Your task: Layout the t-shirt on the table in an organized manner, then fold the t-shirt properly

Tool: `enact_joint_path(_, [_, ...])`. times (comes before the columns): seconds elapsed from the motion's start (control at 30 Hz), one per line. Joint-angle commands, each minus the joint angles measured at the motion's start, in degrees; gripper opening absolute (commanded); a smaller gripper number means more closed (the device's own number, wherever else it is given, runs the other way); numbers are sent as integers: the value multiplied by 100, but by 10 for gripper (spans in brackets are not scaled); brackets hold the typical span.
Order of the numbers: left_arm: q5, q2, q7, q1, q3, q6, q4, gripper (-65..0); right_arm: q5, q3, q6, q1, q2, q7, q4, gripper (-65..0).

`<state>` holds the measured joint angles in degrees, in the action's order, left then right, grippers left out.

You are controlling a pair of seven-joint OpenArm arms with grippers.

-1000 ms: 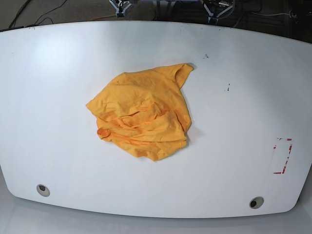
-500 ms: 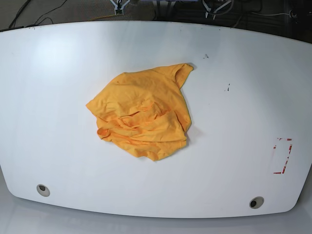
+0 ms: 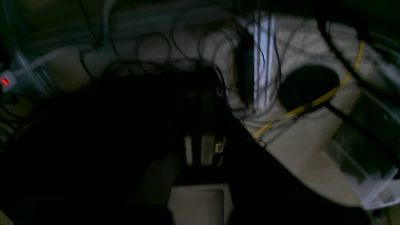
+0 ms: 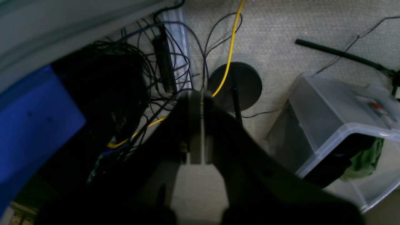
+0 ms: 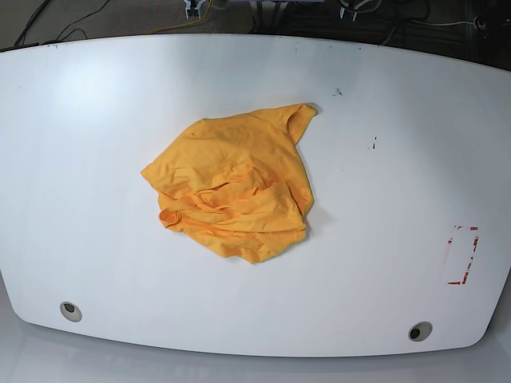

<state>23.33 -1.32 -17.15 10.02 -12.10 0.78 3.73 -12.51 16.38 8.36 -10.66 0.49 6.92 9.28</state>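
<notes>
Lying: the t-shirt [image 5: 232, 187] sat crumpled near centre of the table [image 5: 88, 159].
Progress: nothing spread or folded yet.
Grippers: left gripper [image 3: 204, 147] and right gripper [image 4: 197, 131] clenched, empty, beyond twelve o'clock edge.

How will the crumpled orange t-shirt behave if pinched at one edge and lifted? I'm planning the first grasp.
The t-shirt lies in a wrinkled heap with overlapping folds, so it is probably floppy and would drape from a pinch. The fabric looks thin, so likely light. On the glossy table it may slide rather than spread when pushed.
</notes>
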Motion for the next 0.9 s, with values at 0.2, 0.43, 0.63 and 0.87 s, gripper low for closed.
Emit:
enact_joint_path(0.2, [-8,163,-452,321,1,-3,441,-631,-28,-7,12,-460,17,165,448,-647])
enact_joint_path(0.43, [-8,172,-461,444,1,-3,458,-631,16,-7,12,-926,-10,157,1204,-645])
enact_joint_path(0.63, [1,145,-470,488,1,-3,432,-631,25,10,12,-1225,-18,157,1591,-644])
enact_joint_path(0.87, [-8,84,-470,611,1,6,449,-631,25,19,12,-1576,-106,157,2083,-644])
